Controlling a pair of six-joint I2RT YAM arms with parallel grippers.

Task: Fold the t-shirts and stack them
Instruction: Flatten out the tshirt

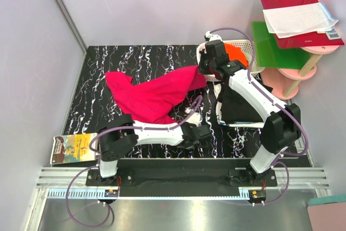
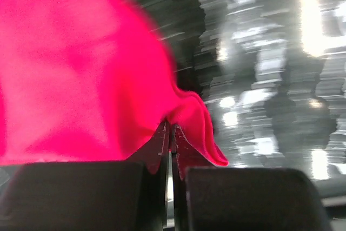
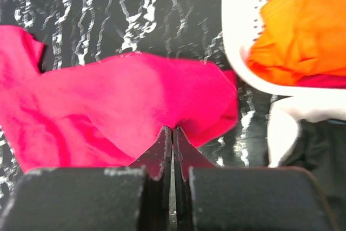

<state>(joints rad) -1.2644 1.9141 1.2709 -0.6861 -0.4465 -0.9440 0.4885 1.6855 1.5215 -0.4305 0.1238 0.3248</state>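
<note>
My right end effector point(image 3: 172, 131) is pressed together on the edge of the magenta t-shirt point(image 1: 154, 93), pinching the corner that lies nearest the white basket point(image 1: 250, 47); that corner stops just short of the basket's rim, with a thin strip of dark marbled tabletop point(image 1: 108, 63) showing between them. My left end effector point(image 2: 168, 129) is also pressed together, with a fold of the same shirt's near hem gathered at its tips; this grip is only slightly to the left of the basket's left edge and nearer my bases. The left wrist view is blurred, so I cannot make out the cloth's edge beyond that fold. The shirt spreads away from the basket in a loose, rumpled wedge, one sleeve pointing to the far left. The orange t-shirt point(image 1: 235, 53) sits bunched inside the basket. The black t-shirt point(image 1: 238, 104) lies on the tabletop on the near side of the basket, under my right arm. Bare tabletop shows beyond the magenta shirt on the side away from the basket, and along the far strip level with the basket, up to the pale walls that bound the surface there. On the basket's right the room is tight.
</note>
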